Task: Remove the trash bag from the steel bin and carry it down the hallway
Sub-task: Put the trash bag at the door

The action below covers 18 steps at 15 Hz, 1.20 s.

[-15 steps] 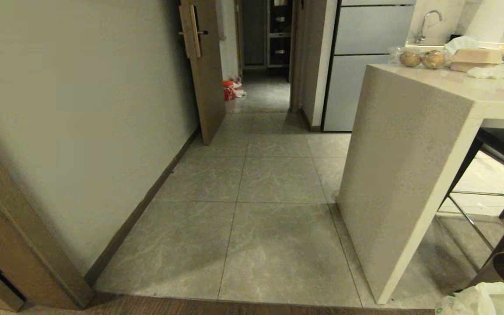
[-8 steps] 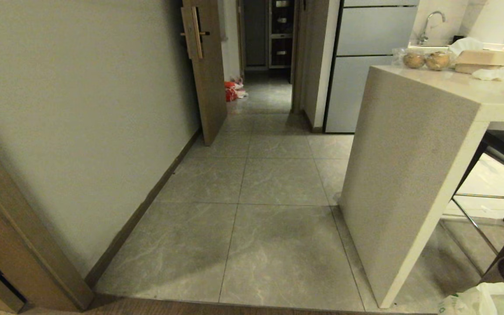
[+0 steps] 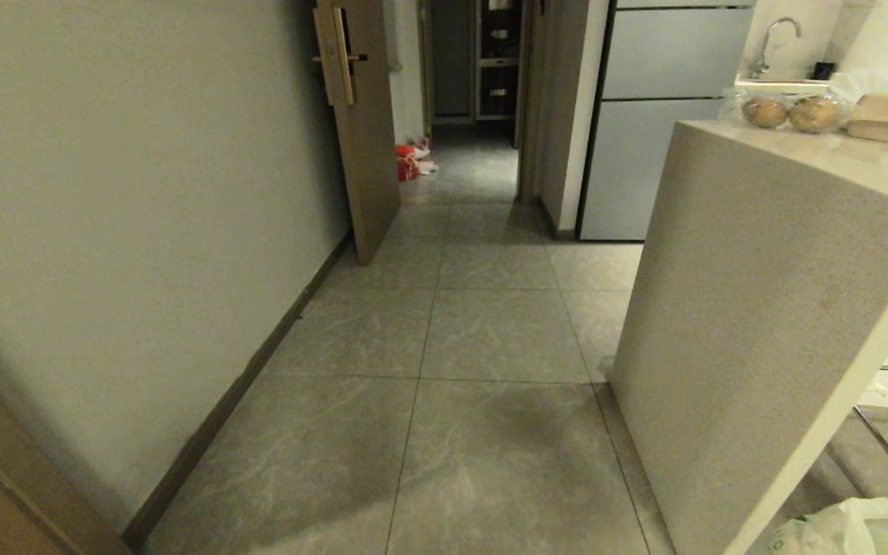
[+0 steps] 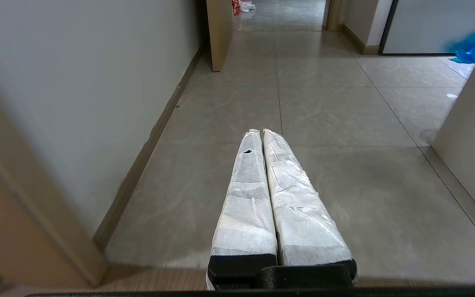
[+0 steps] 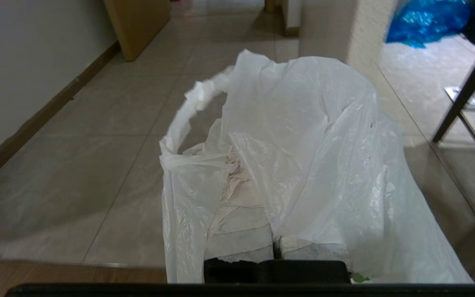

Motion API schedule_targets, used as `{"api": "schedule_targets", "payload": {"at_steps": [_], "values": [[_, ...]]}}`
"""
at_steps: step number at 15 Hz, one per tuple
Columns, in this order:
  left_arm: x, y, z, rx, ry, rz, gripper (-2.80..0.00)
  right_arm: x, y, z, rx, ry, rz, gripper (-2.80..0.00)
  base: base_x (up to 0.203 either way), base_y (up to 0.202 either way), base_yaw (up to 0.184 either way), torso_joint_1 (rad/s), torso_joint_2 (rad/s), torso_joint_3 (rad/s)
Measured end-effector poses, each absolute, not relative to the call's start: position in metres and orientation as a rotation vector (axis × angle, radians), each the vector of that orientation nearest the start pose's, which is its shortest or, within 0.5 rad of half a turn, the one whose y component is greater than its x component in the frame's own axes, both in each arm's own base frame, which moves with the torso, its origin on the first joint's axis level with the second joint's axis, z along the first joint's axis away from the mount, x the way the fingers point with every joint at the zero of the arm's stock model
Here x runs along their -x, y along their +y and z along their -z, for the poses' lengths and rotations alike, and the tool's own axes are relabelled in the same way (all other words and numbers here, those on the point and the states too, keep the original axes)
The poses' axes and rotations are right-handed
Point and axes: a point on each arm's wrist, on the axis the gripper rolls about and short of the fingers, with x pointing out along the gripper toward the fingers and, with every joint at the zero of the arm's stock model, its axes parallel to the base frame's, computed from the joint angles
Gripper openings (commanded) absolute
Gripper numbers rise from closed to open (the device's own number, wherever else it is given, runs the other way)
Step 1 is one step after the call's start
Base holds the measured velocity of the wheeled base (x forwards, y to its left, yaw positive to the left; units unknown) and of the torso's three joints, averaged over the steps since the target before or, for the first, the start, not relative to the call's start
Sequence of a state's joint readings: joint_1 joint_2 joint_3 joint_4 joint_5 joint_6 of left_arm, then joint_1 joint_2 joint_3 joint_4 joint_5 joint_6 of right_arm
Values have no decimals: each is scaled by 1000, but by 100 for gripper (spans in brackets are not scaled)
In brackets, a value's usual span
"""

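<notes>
Right gripper (image 5: pixel 276 247) clamped on trash bag (image 5: pixel 303 165), white film draped over both fingers, hanging above hallway (image 3: pixel 490 339) tiles beside pale counter (image 3: pixel 760 308). Left gripper (image 4: pixel 262 132) pressed together, empty, pointing along the floor. Half-open wooden door (image 3: pixel 359 123) and red bag (image 3: pixel 405 162) far ahead.
</notes>
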State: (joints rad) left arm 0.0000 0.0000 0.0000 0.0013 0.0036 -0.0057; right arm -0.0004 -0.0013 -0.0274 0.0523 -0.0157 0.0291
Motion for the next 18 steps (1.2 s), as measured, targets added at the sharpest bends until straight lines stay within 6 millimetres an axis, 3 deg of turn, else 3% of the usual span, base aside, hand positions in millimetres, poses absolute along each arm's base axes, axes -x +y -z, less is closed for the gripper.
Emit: {"api": "schedule_targets", "payload": {"at_steps": [18], "values": [[23,0,-75,6,1,-4,-280,25,0,-78,-28,23,17,-280,190,0,1,2,3,3]]}}
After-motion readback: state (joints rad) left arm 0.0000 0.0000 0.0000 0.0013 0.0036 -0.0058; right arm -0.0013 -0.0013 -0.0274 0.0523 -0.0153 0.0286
